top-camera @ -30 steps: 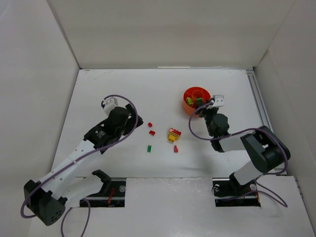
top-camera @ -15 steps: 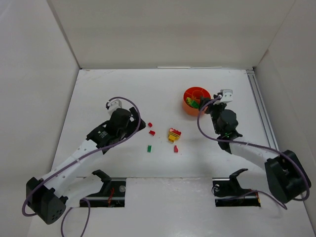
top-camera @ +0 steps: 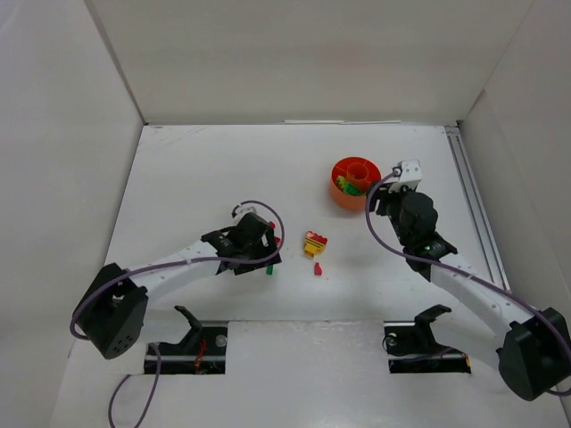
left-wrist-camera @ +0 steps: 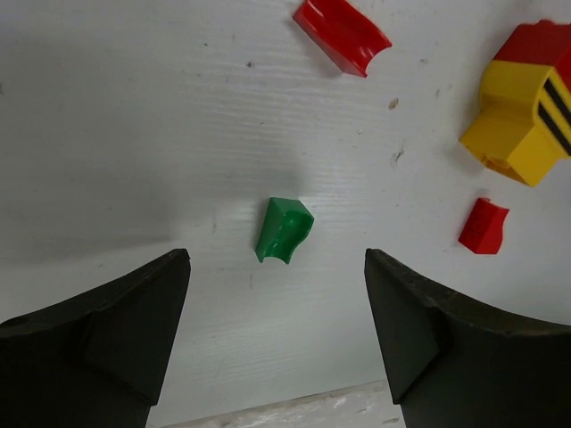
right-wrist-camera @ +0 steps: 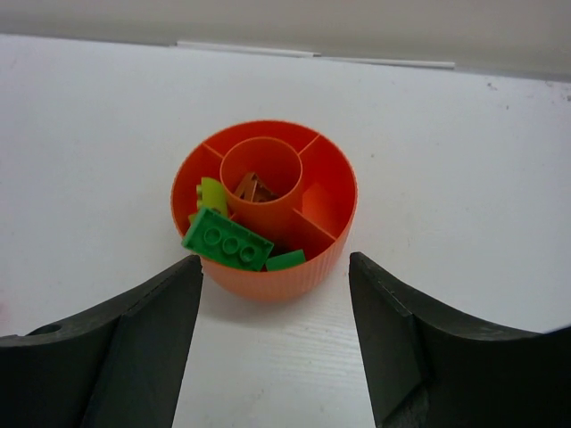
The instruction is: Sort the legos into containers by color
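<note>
While wide, left hand [left-wrist-camera: 277, 267] and right hand [right-wrist-camera: 275, 263] over speckled white table [top-camera: 196, 160]; white walls [top-camera: 294, 53]

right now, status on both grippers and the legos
Left gripper open over green brick. Right gripper open, facing orange bowl; green plate and lime piece inside. Red brick and yellow-red brick loose, not blocking.

Cropped by the left wrist view's top edge: red brick [left-wrist-camera: 343, 34]; by its right edge: yellow-and-red block [left-wrist-camera: 522, 102]. From above, partly under the left claw [top-camera: 265, 257]: green brick [top-camera: 268, 269]. Down in the bowl [right-wrist-camera: 268, 276], half masked by the middle cup [right-wrist-camera: 285, 209] wall: brown bits [right-wrist-camera: 252, 187]
</note>
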